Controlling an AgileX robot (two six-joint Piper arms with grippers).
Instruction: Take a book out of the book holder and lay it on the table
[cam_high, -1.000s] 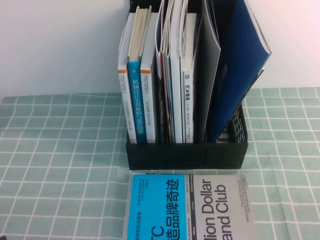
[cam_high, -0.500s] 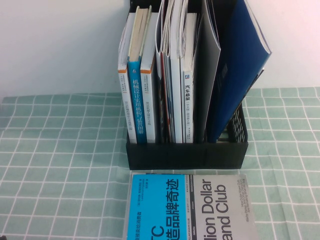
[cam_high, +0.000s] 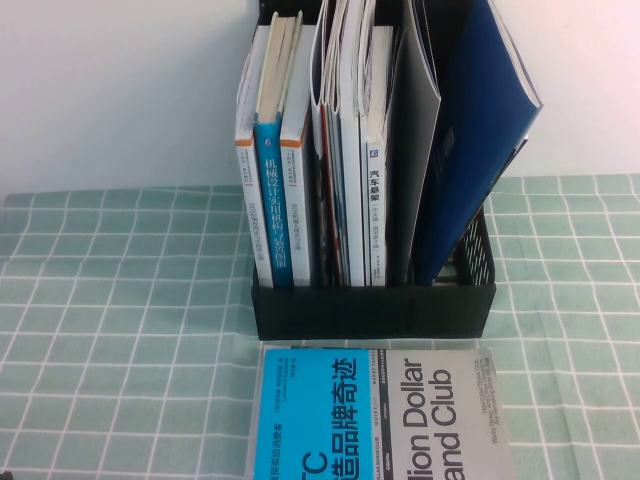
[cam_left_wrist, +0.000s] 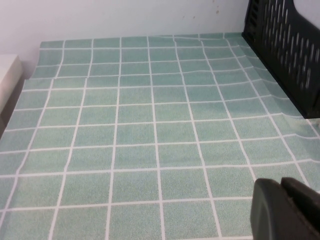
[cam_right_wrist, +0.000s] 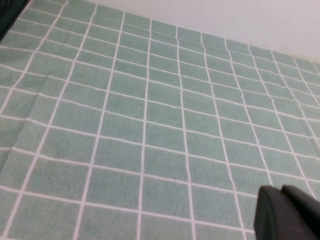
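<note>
The book (cam_high: 385, 415), half cyan and half grey with "Dollar Club" on it, lies flat on the table (cam_high: 120, 330) just in front of the book holder (cam_high: 372, 305). The black holder stands upright with several books and a dark blue booklet (cam_high: 480, 130) in its slots. Neither arm shows in the high view. My left gripper (cam_left_wrist: 280, 187) hovers over bare cloth to the left of the holder (cam_left_wrist: 287, 45), fingers pressed together and holding nothing. My right gripper (cam_right_wrist: 281, 192) hangs over bare checked cloth, also shut and empty.
A white wall rises behind the table. A pale block (cam_left_wrist: 7, 75) sits past the cloth's edge in the left wrist view. Checked cloth spreads on both sides of the holder.
</note>
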